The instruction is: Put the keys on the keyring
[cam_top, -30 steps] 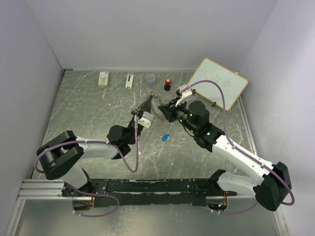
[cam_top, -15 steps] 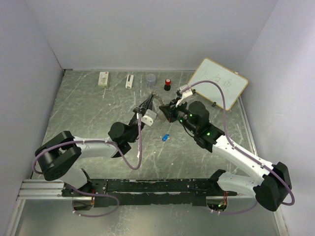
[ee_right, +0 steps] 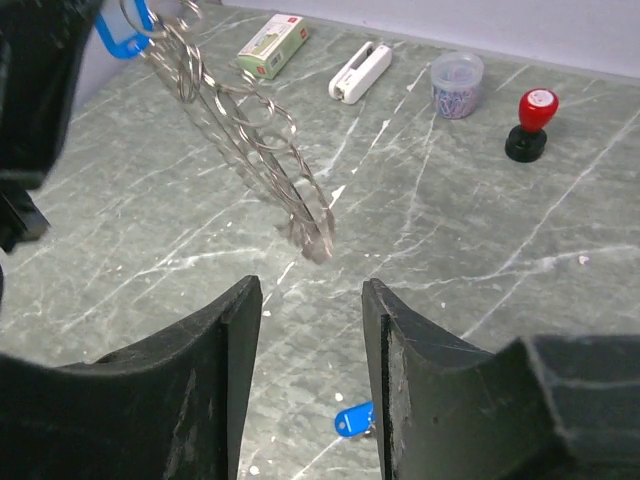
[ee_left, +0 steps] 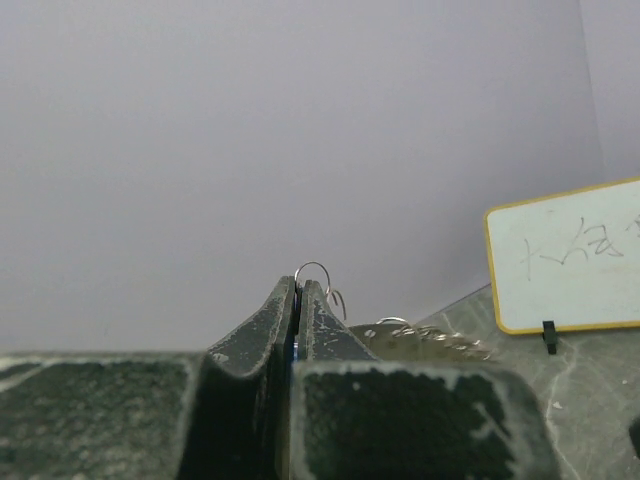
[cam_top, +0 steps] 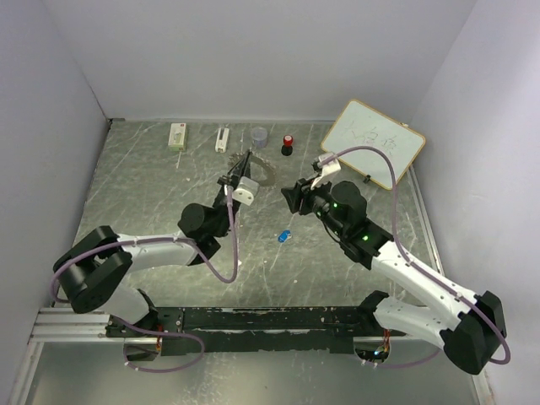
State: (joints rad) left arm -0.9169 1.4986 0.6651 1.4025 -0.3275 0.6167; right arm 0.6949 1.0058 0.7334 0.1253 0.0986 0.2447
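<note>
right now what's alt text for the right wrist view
The right gripper is open and empty above the table, facing the keyring, which hangs tilted by a blue key pinched in the left gripper. A second blue key lies loose on the table below.

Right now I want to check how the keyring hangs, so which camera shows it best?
The right wrist view: the keyring slants across the frame, each loop distinct. The top external view gives only a small grey arc beside the left tool. The left wrist view shows just a few wire loops past its shut fingertips.
</note>
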